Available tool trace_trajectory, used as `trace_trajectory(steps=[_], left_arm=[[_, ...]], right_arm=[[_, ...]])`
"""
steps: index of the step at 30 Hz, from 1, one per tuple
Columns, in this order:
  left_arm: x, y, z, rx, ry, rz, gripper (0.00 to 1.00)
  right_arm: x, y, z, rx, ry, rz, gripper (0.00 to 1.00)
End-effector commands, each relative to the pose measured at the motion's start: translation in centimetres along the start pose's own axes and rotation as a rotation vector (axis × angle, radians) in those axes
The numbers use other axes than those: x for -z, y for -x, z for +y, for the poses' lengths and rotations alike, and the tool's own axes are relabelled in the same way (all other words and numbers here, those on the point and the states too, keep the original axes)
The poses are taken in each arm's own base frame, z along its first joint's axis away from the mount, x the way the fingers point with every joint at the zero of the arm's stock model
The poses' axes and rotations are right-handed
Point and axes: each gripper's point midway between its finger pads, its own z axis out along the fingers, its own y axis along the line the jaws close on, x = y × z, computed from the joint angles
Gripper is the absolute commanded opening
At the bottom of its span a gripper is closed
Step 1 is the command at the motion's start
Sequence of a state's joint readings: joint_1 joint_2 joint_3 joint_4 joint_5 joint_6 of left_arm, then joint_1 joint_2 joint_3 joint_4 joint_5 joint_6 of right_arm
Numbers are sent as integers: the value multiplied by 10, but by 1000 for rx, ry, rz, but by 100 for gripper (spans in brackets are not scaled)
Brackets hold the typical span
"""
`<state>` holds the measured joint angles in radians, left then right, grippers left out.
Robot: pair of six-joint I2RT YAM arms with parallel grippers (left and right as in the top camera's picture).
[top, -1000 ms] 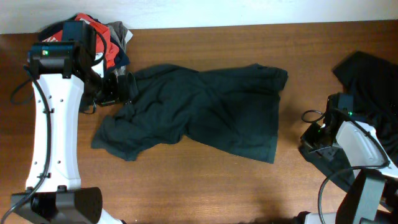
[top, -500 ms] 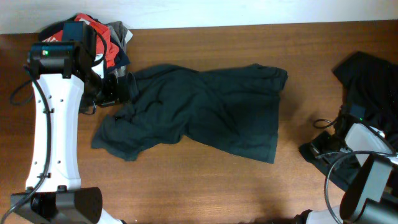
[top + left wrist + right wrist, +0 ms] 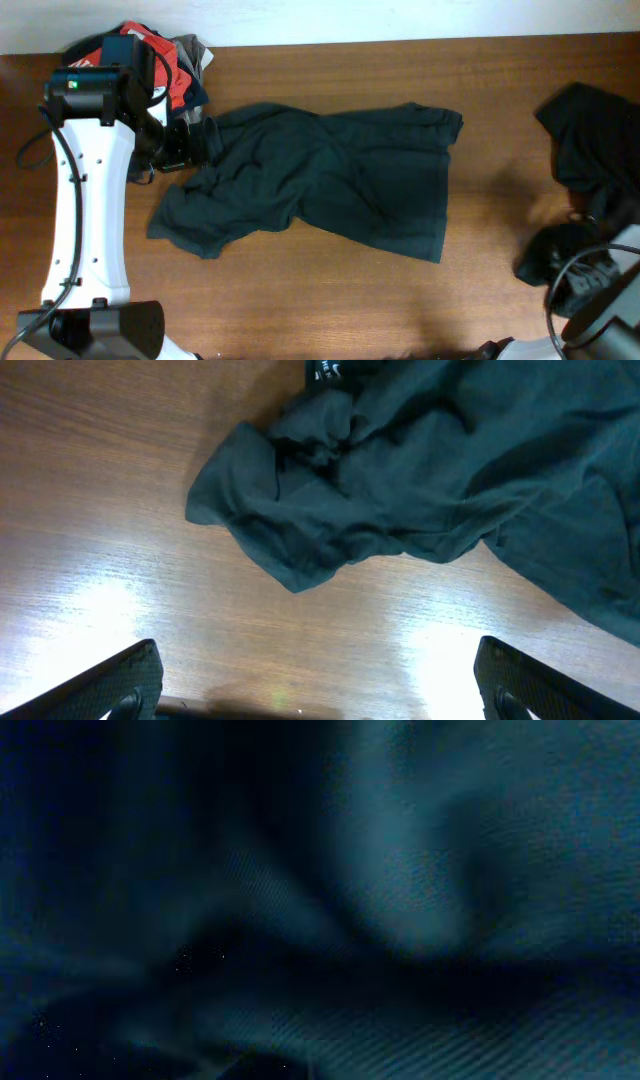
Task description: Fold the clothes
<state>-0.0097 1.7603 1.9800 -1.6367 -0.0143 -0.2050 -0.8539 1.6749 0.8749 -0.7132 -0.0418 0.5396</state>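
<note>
One second had carried the pressed-together right gripper (image 3: 540,265) outward against the black garment (image 3: 590,130), while the spread left gripper (image 3: 318,685) hovered over the dark-green shirt (image 3: 330,180), not yet folded.

Count: 1 dark teal-grey shirt (image 3: 320,180) spread mid-table. 1 black garment (image 3: 585,130) at the right edge. 1 mixed pile (image 3: 175,65) far left, showing red, grey and navy, pieces not countable. 2 arms: left arm (image 3: 85,200), right arm (image 3: 612,305). 1 table (image 3: 500,80).

The overhead view looks straight down on the table (image 3: 500,110). The left wrist sees the same dark shirt (image 3: 450,470) closer. The right wrist sees only fabric (image 3: 320,900), very near.
</note>
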Motion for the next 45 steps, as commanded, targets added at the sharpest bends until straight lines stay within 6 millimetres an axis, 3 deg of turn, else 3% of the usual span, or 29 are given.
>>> trace_trajectory(steps=[1, 6, 11, 13, 15, 17, 20, 25, 27, 28, 29, 32, 36, 42, 45], left_arm=[[-5, 0, 0, -11, 4, 19, 99], [-6, 1, -1, -11, 3, 15, 99], [-6, 2, -1, -10, 2, 10, 99], [-6, 6, -2, -10, -2, -7, 99], [-5, 10, -4, -10, -14, -20, 99], [-5, 11, -9, -10, -42, -22, 99], [-5, 10, -12, -10, -60, -17, 99], [-5, 11, -12, 14, -59, -23, 99], [-5, 10, -12, 25, -59, -19, 99], [-5, 9, -12, 36, -60, -14, 99], [-5, 7, -13, 37, -65, -6, 99], [-5, 0, -13, 92, -69, 26, 99], [-3, -15, -9, 161, -45, 81, 99], [8, -42, 9, 263, 66, 32, 99], [11, -59, 5, 288, 27, -31, 99]], right_arm=[[7, 29, -28, -123, -49, -34, 11], [48, 66, -50, -296, -37, -58, 11], [105, 99, -63, -406, -5, -111, 9], [133, 106, -49, -398, 92, -111, 10], [156, 106, -11, -255, 287, -92, 10], [183, 91, 36, -70, 496, -67, 10], [203, 59, 73, 139, 573, -62, 11], [199, -14, 115, 471, 452, -2, 14], [192, -46, 128, 583, 389, 36, 22], [190, -59, 135, 634, 373, 47, 39], [187, -76, 144, 698, 363, 57, 99], [180, -120, 162, 878, 317, 81, 99], [177, -167, 170, 1035, 277, 108, 99], [172, -185, 158, 1099, 150, 86, 99], [172, -191, 157, 1115, 144, 94, 99]])
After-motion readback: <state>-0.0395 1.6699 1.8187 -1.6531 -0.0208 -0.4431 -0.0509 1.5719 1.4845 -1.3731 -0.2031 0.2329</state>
